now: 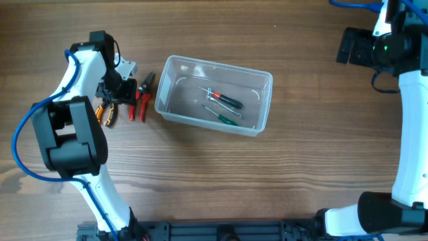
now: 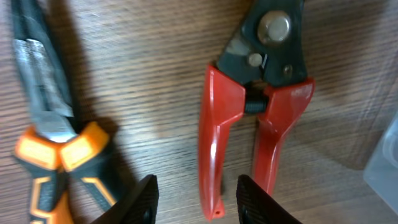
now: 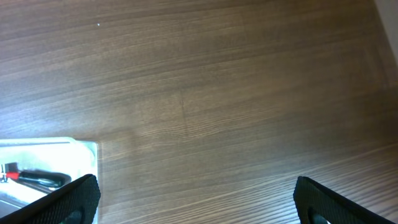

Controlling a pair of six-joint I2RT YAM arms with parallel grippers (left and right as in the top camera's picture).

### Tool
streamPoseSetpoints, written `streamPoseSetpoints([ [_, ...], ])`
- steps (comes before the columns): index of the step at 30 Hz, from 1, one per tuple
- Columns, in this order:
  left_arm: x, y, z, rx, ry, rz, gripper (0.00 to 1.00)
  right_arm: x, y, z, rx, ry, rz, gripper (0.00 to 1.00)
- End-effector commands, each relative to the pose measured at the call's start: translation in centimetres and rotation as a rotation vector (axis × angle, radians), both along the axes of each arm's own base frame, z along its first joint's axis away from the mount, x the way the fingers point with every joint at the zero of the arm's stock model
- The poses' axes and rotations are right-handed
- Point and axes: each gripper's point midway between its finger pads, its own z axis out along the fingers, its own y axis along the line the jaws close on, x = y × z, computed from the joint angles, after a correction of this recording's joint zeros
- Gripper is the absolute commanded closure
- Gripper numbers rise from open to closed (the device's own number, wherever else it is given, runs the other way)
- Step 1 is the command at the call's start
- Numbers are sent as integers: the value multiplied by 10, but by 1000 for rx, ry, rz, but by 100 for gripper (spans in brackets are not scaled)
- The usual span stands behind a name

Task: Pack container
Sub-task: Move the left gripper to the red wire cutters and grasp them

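The clear plastic container (image 1: 265, 100) stands at the table's middle with two screwdrivers (image 1: 224, 100) inside. A corner of it shows in the right wrist view (image 3: 84, 149). Red-handled cutters (image 1: 142, 99) and orange-handled pliers (image 1: 105, 114) lie on the table left of it. My left gripper (image 1: 120, 94) hovers over them. In the left wrist view its open jaws (image 2: 194, 199) straddle one red handle of the cutters (image 2: 214, 137), with the pliers (image 2: 59, 146) to the left. My right gripper (image 3: 196, 199) is open and empty, high at the far right (image 1: 351, 45).
Wooden table (image 1: 301, 181) all around. The container's edge shows at the right of the left wrist view (image 2: 385, 162). The arm bases stand at the front edge.
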Motion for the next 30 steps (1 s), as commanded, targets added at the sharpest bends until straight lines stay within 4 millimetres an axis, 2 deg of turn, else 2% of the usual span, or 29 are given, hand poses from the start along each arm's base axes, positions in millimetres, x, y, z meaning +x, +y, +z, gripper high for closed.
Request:
streamPoseSetpoints([
  [1,-5,-7,-15,-45,12,-30,55,0,-3,0,-18,3,2,0],
  [15,-15,-24,-36,-108,7,-69,51,0,-3,0,-18,3,2,0],
  [20,-15,-24,-36,-109,9,-62,74,0,-3,0,-18,3,1,0],
  [23,-15,-24,-36,-109,9,-62,95,0,-3,0,-18,3,1,0],
  [28,-11,-24,-28,-105,-12,-62,96,0,-3,0,-18,3,2,0],
  [30,-3,-23,-13,-100,-51,-64,96,0,-3,0,-18,3,2,0],
])
